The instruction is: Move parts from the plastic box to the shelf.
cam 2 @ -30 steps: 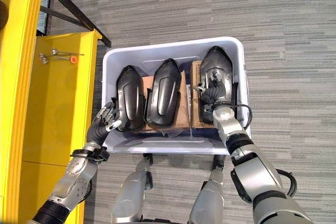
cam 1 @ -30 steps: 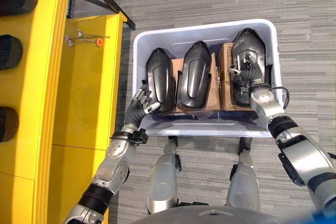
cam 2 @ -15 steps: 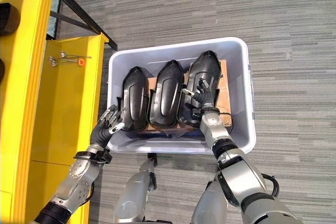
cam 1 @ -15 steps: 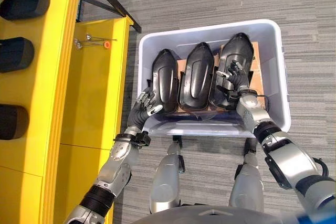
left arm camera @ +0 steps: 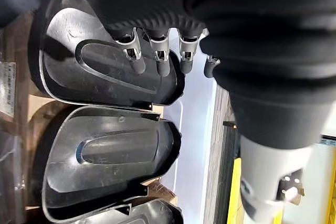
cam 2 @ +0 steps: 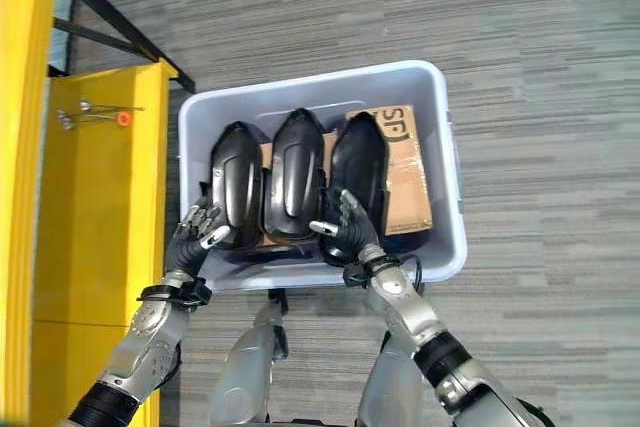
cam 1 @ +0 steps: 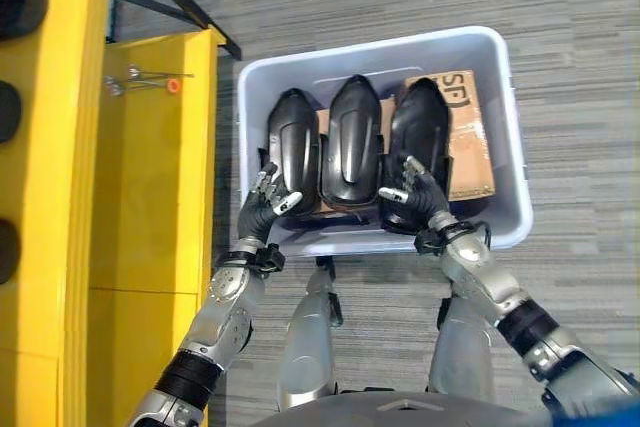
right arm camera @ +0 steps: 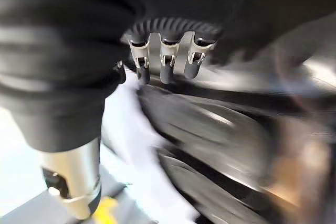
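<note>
The plastic box (cam 1: 515, 137) stands on the grey carpeted floor (cam 1: 580, 27), with the yellow shelf (cam 1: 150, 177) just beside its left wall. Inside the box, three black moulded parts lie side by side, long axes running near to far: the left part (cam 1: 294, 150), the middle part (cam 1: 351, 142) and the right part (cam 1: 418, 142). All three rest on a brown cardboard sheet (cam 1: 468, 137), whose right portion is uncovered.

The left hand (cam 1: 262, 209) is at the near left corner of the box, by the near end of the left part. Its fingers (left arm camera: 160, 61) are straight and spread apart; in the left wrist view the dark tips lie over the surface of the left part and clamp nothing.

The right hand (cam 1: 415, 199) is over the near end of the right part, palm toward it. Its fingers (right arm camera: 164, 61) are extended and apart, with the thumb held out to the left; whether they touch the part cannot be told.

On the yellow shelf, far from the hands, lie small metal screws with an orange cap (cam 1: 172, 84). Dark rounded items (cam 1: 8, 107) sit at the far left edge of the shelf.
</note>
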Controlling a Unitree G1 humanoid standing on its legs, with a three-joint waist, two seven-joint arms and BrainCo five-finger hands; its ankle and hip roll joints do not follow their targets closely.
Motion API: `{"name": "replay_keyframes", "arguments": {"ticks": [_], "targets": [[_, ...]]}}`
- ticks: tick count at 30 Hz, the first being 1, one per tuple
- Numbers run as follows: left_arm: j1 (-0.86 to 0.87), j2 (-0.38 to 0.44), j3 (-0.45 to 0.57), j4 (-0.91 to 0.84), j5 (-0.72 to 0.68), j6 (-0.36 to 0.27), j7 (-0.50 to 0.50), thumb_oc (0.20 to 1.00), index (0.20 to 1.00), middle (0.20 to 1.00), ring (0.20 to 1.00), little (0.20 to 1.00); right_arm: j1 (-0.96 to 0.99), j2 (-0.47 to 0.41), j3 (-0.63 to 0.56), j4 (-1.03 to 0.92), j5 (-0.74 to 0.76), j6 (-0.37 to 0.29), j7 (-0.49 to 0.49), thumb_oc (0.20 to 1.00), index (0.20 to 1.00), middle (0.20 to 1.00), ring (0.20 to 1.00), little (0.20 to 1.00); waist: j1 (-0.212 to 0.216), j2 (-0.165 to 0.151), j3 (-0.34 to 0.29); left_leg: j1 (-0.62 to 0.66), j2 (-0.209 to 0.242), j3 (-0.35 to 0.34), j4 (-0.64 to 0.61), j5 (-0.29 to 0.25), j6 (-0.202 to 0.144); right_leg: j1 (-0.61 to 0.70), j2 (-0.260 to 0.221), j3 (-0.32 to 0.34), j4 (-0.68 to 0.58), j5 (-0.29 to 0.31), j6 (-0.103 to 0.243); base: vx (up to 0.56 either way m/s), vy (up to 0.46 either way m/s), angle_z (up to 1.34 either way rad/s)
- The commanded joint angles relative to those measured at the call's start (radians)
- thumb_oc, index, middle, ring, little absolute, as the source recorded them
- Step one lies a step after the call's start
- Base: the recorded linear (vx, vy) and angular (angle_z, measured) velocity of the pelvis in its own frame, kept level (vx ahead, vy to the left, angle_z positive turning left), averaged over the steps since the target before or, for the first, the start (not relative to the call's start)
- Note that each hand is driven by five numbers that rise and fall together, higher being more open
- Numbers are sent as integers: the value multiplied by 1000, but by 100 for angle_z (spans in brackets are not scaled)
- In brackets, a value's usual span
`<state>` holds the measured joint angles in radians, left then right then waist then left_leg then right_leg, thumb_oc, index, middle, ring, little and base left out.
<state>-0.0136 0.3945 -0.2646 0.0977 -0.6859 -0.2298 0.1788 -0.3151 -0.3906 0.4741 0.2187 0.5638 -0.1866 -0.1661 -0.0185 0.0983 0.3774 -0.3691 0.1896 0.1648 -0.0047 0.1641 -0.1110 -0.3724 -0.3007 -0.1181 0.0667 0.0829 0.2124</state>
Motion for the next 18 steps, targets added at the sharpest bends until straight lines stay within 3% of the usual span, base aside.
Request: {"name": "replay_keyframes", "arguments": {"ticks": [1, 3, 10, 18], "targets": [[12, 27, 40, -85, 17, -55, 12, 1000, 1000, 1000, 1000, 1000, -30, 26, -69, -116, -53, -79, -21, 1000, 1000, 1000, 1000, 1000, 18, -36, 33, -5, 24, -36, 126, -115, -12, -1, -6, 4, 56, -54, -43, 4, -1, -7], [23, 30, 49, -95, 24, -53, 15, 1000, 1000, 1000, 1000, 1000, -1, 12, -111, -232, -71, -111, -34, 1000, 1000, 1000, 1000, 1000, 8, -44, 32, -4, 27, -33, 125, -117, -12, -4, -4, 10, 56, -52, -42, 4, 4, -4], [46, 34, 67, -112, 32, -59, 22, 1000, 1000, 1000, 1000, 1000, 35, 0, -136, -372, -77, -152, -41, 1000, 1000, 1000, 1000, 1000, -6, -55, 33, -2, 31, -29, 123, -117, -15, -5, -1, 14, 55, -51, -40, 1, 1, -4], [66, 42, 74, -122, 42, -66, 33, 1000, 1000, 1000, 1000, 1000, 38, -3, -121, -364, -138, -149, -83, 1000, 1000, 1000, 1000, 1000, -9, -58, 34, 1, 32, -25, 121, -116, -15, -9, 4, 19, 56, -51, -42, 0, 0, 0]]}}
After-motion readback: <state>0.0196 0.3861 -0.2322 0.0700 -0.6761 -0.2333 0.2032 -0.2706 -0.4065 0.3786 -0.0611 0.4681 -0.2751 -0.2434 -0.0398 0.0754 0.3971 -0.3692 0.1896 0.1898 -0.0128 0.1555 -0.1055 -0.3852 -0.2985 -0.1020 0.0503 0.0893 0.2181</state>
